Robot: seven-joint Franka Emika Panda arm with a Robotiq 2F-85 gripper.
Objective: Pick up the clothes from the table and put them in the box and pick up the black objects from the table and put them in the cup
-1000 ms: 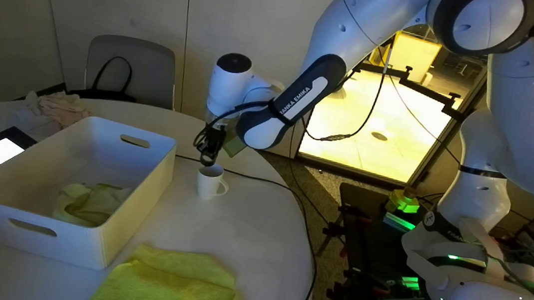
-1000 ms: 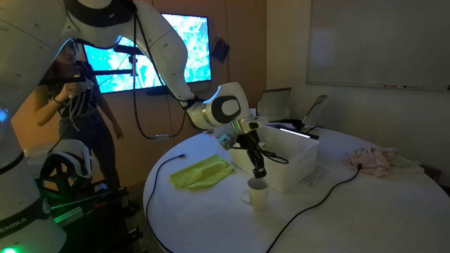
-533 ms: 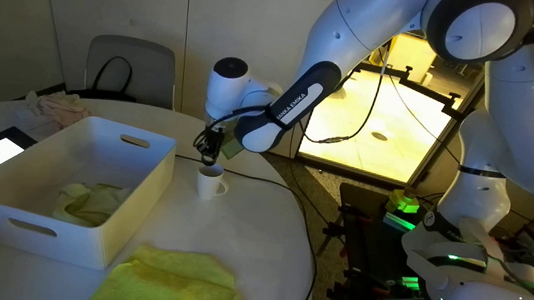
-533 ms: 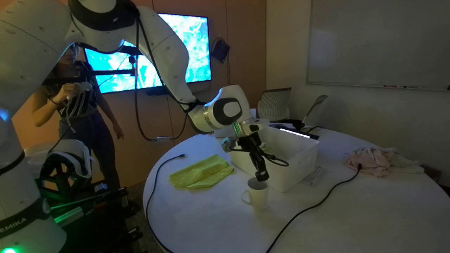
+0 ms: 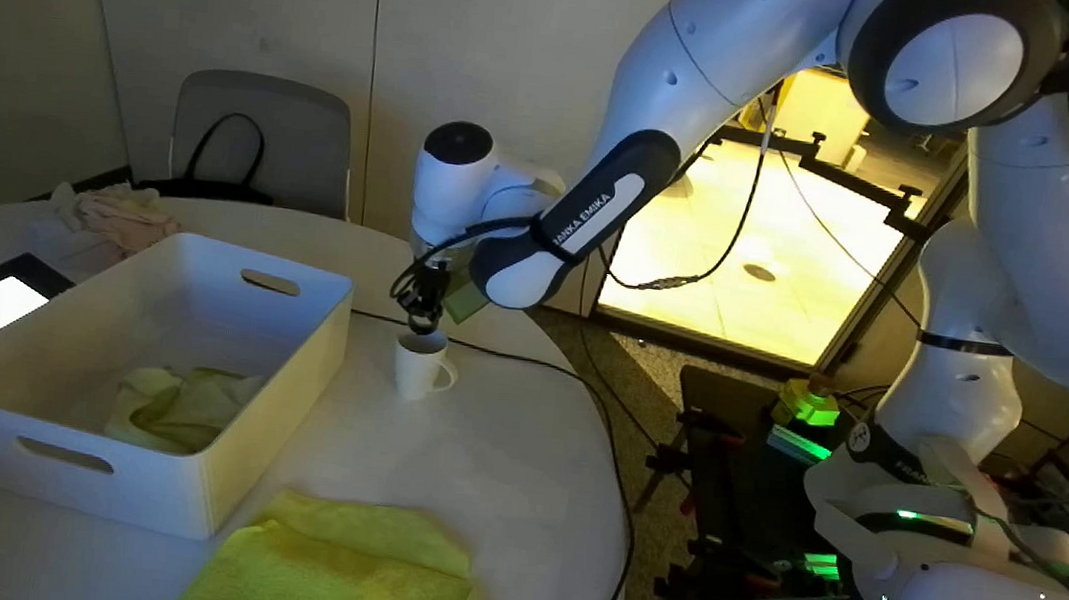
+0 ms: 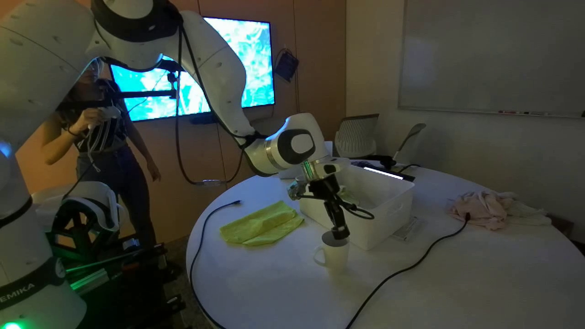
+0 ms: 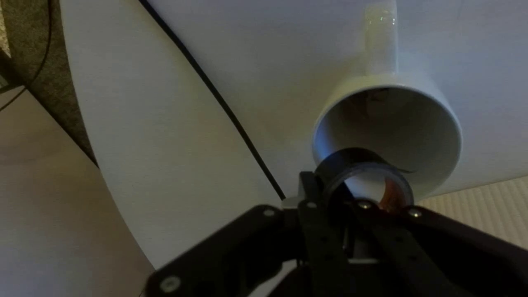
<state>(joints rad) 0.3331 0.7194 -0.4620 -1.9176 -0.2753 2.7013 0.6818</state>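
Wrist view, gripper [image 7: 336, 194] pinching a smooth black ring [image 7: 350, 159]; glossy, round-mouthed mug [image 7: 396, 123] below

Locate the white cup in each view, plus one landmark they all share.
Wrist view: white cup right of centre, seen from above, handle pointing up.
In an exterior view: white cup left of centre, just below mid-height, handle pointing right.
In an exterior view: white cup right of centre, lower half, handle pointing left.
Shared landmark: the black gripper, at the cup's rim in all three.
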